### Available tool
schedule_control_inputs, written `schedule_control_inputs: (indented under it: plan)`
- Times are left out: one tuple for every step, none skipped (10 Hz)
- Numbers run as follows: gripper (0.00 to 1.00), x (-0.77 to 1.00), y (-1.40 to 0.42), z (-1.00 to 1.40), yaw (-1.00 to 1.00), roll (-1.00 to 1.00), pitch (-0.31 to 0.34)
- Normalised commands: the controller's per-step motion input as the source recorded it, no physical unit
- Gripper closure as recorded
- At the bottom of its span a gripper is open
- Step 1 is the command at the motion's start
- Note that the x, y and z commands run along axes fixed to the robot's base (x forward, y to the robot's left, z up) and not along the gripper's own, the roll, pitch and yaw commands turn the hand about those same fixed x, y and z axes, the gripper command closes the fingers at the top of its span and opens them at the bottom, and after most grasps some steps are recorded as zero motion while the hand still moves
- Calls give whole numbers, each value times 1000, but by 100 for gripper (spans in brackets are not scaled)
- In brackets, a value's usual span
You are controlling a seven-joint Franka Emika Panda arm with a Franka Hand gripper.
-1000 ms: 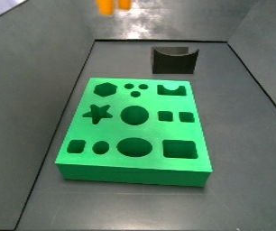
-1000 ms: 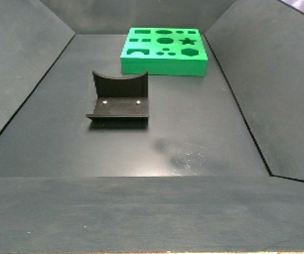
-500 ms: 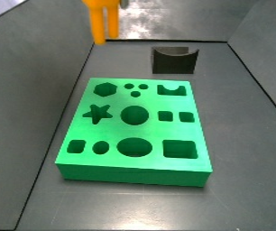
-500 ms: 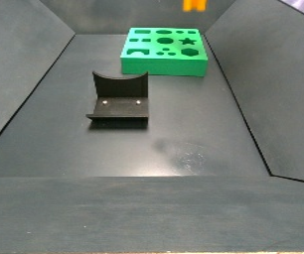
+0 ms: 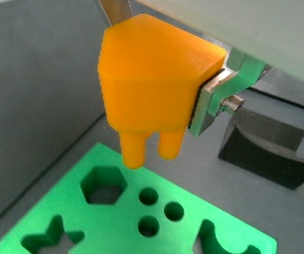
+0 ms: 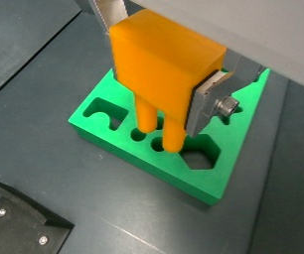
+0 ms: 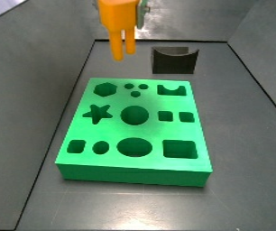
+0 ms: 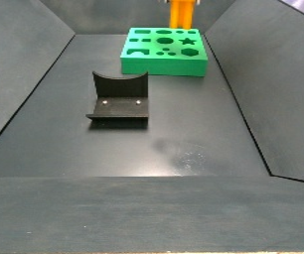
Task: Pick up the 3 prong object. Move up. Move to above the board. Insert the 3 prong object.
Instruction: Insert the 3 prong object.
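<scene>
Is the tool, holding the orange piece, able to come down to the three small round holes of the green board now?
Probably yes. The tool holds the 3 prong object above the board, near the three small round holes. Nothing stands between; the fixture sits off behind the board.

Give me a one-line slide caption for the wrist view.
Gripper holds the orange 3 prong object prongs-down above the green board, not yet inserted.

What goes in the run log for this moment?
gripper: shut on 3 prong object | position: above board far end | prongs: not inserted | fixture: apart
</scene>
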Motion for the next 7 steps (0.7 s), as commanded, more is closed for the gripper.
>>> schedule_control_inputs:
  plan:
    - [100, 71, 0, -334, 94, 0, -313]
    - [100, 143, 0, -151, 17, 0, -163]
    - [100, 257, 0, -217, 71, 37, -53]
    - [100, 263, 0, -454, 109, 91, -106]
    - [100, 311, -6, -517, 117, 53, -136]
    - [100, 311, -46, -374, 97, 69, -84]
    - [100, 223, -126, -106, 0, 31, 0]
